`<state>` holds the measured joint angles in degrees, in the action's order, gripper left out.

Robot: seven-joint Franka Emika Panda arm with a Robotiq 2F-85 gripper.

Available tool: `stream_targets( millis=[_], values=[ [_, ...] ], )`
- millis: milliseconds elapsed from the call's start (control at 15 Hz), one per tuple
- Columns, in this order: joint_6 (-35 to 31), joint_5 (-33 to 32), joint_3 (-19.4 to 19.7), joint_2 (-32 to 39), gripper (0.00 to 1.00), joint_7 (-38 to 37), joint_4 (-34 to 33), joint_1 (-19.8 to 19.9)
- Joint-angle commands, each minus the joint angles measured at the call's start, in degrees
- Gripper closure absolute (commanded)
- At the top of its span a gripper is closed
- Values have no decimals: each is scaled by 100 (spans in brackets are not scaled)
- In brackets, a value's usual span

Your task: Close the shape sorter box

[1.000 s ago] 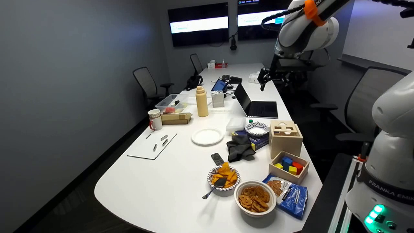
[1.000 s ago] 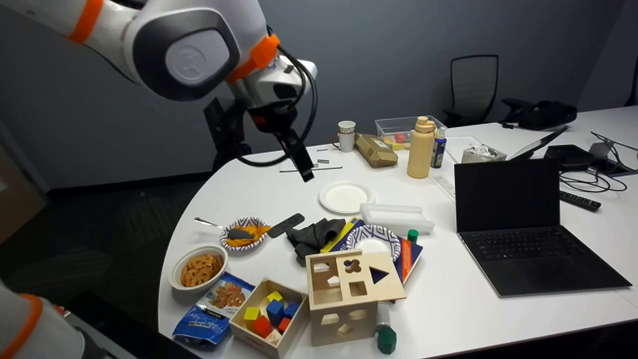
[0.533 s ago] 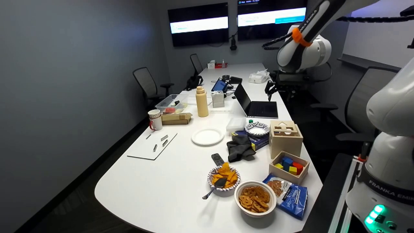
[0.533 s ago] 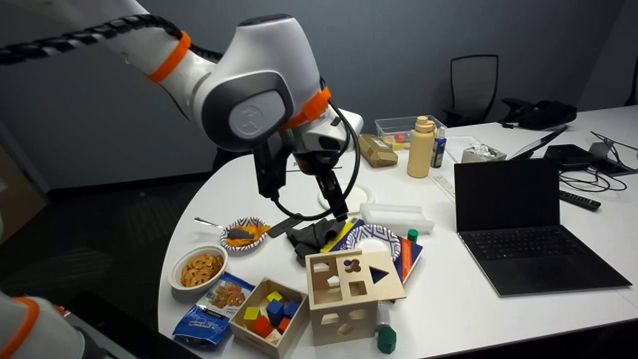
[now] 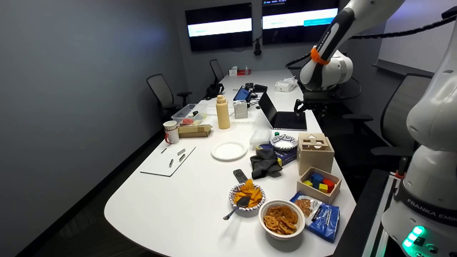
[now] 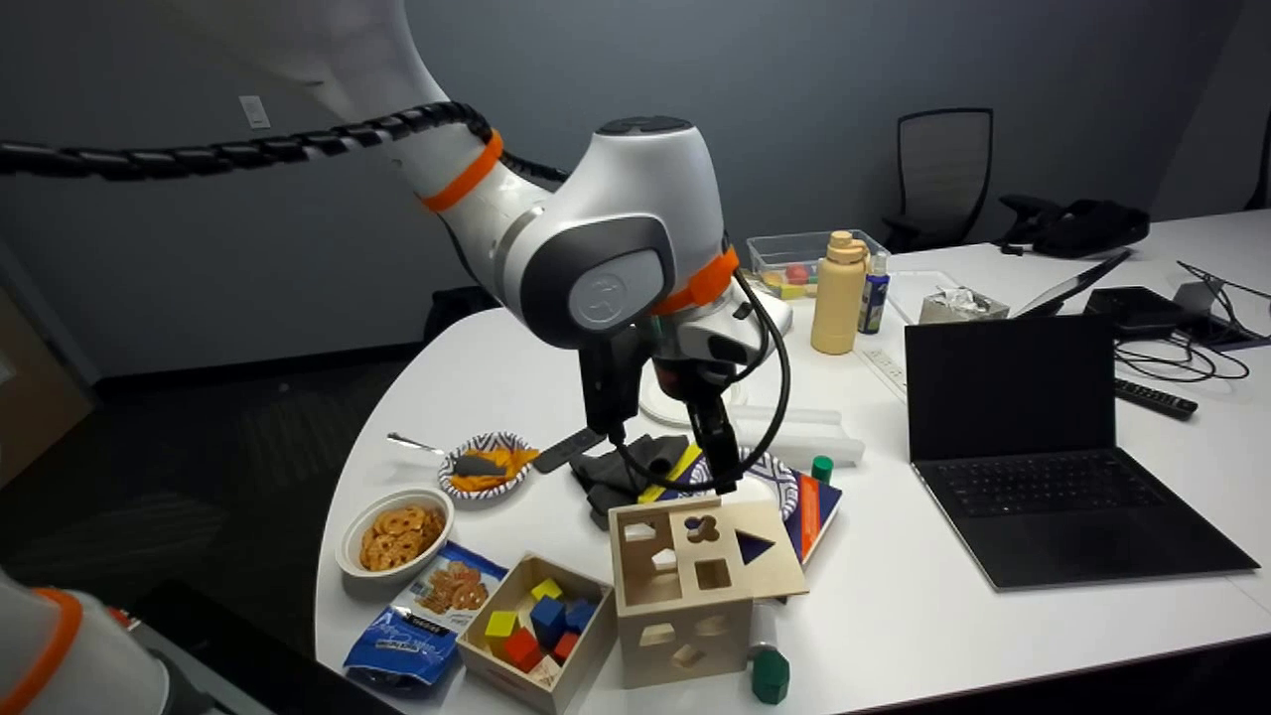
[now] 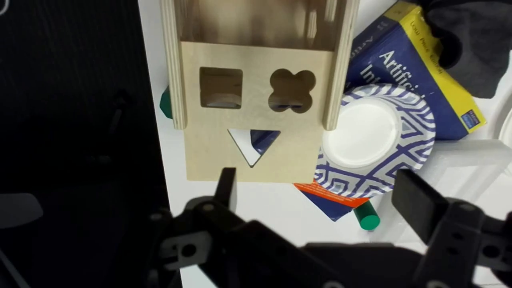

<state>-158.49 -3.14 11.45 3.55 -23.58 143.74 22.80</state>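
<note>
With the wide-spread gripper (image 7: 319, 192) empty, the sorter-box lid (image 7: 256, 116) was best pushed squarely toward the wrist view's 12 o'clock.

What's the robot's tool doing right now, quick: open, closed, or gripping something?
The tool is open: its jaws stand wide apart in the wrist view, holding nothing.

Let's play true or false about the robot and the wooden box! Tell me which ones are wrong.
1. The lid sticks out past the box. True.
2. The gripper is open. True.
3. The lid covers the whole box. False: it leaves part open.
4. Red, blue and yellow blocks are in the tray. True.
5. The tray is under the box. False: it's beside the box.
6. The gripper is holding the lid. False: it holds nothing.
</note>
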Motion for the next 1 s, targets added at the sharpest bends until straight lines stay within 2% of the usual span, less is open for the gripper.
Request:
stream_targets(
  millis=[0,533,933],
  values=[
    [100,120,364,553,0,-123,-396,-306],
    [315,213,857,1108,0,-243,-557,-637],
    [306,380,951,1387,0,-284,-521,-782]
  ],
)
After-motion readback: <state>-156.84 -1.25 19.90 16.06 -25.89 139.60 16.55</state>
